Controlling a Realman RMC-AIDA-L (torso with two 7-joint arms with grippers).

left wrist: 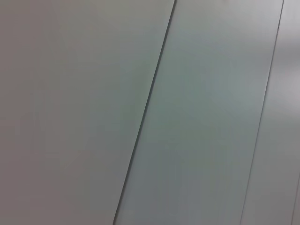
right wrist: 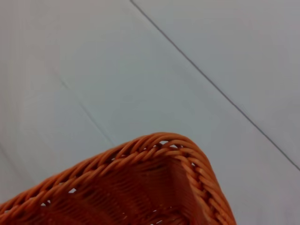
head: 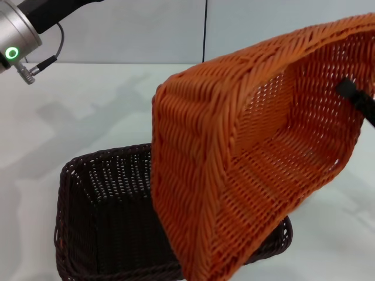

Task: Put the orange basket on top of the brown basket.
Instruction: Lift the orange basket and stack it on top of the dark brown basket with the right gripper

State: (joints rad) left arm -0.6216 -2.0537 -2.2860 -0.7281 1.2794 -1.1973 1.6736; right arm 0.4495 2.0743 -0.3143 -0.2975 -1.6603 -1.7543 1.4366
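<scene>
Orange basket tilted, airborne over brown basket; right claw gripping rim.

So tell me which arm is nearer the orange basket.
Right: its tool is at the orange basket, inside the tilted basket's right end. The left arm is parked far upper left.

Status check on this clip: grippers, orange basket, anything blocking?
Right gripper holds the orange basket by its rim, lifted and steeply tilted above the brown basket. Left arm parked high, upper left. Not yet stacked; nothing seen in the way.
</scene>
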